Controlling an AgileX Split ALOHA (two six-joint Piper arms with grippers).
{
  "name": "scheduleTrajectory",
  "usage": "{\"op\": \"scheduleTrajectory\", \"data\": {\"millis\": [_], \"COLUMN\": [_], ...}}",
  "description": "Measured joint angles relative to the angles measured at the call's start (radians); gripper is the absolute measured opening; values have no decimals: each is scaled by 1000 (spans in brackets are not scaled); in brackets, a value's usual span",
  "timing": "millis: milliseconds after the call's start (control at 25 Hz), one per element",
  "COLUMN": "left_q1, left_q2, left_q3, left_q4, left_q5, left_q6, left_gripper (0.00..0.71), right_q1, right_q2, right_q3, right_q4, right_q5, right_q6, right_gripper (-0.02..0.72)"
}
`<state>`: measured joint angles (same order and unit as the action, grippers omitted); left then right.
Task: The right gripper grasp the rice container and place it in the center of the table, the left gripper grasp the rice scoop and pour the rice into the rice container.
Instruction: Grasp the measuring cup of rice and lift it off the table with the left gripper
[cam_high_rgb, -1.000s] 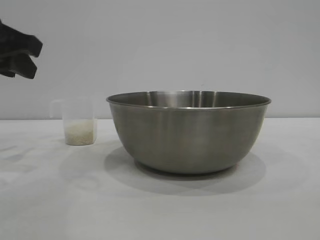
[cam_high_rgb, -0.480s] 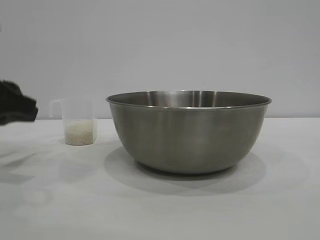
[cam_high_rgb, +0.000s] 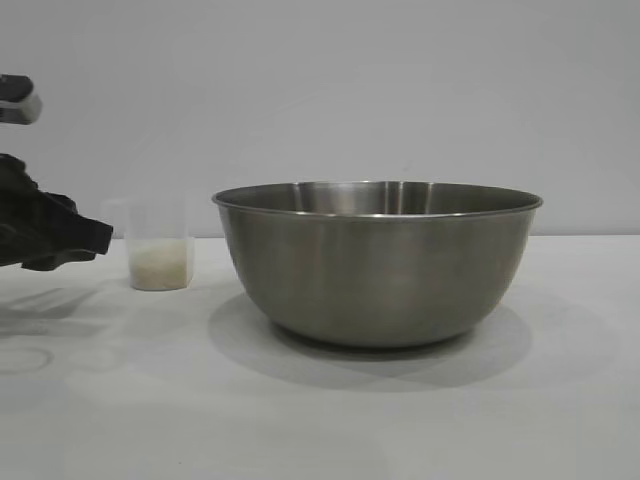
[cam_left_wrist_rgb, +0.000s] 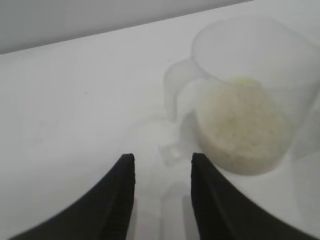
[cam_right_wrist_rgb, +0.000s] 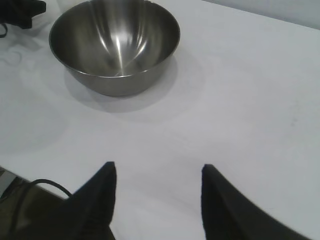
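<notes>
Left claw (cam_left_wrist_rgb: 160, 172) low over the white surface (cam_high_rgb: 320, 420), fingers narrow, near the scoop (cam_high_rgb: 158, 245) handle, holding nothing, big bowl (cam_high_rgb: 377, 262) in the middle, right claw (cam_right_wrist_rgb: 157, 187) wide, far back

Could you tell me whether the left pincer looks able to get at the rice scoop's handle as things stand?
Probably yes. The left pincer sits just short of the rice scoop, its fingers apart, with the handle turned toward it and only bare table between. The rice container stands clear on the other side.
</notes>
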<state>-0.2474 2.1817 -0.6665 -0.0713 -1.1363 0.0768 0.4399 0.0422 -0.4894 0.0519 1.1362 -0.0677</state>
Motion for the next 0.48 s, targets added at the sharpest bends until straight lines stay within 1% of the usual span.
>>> {"op": "scheduleTrajectory", "data": {"millis": [40, 80, 160, 200, 280, 320, 360, 480], "left_q1": [0, 0, 0, 0, 0, 0, 0, 0], "left_q2": [7, 13, 19, 19, 19, 19, 19, 19], "left_q3": [-13, -25, -43, -50, -65, -69, -78, -106], "left_q4": [0, 2, 4, 6, 8, 8, 10, 18], "left_q5": [0, 0, 0, 0, 0, 0, 0, 0], "left_q6": [0, 0, -9, -14, -20, -22, -22, -22], "left_gripper": [43, 55, 55, 118, 190, 211, 195, 195], "right_q1": [0, 0, 0, 0, 0, 0, 0, 0], "right_q2": [0, 0, 0, 0, 0, 0, 0, 0], "right_q3": [0, 0, 0, 0, 0, 0, 0, 0], "right_q4": [0, 0, -1, -1, -2, -2, -5, -16], "right_q5": [0, 0, 0, 1, 1, 1, 1, 1], "right_q6": [0, 0, 0, 0, 0, 2, 8, 20], "right_gripper": [370, 370, 370, 370, 370, 370, 370, 370]}}
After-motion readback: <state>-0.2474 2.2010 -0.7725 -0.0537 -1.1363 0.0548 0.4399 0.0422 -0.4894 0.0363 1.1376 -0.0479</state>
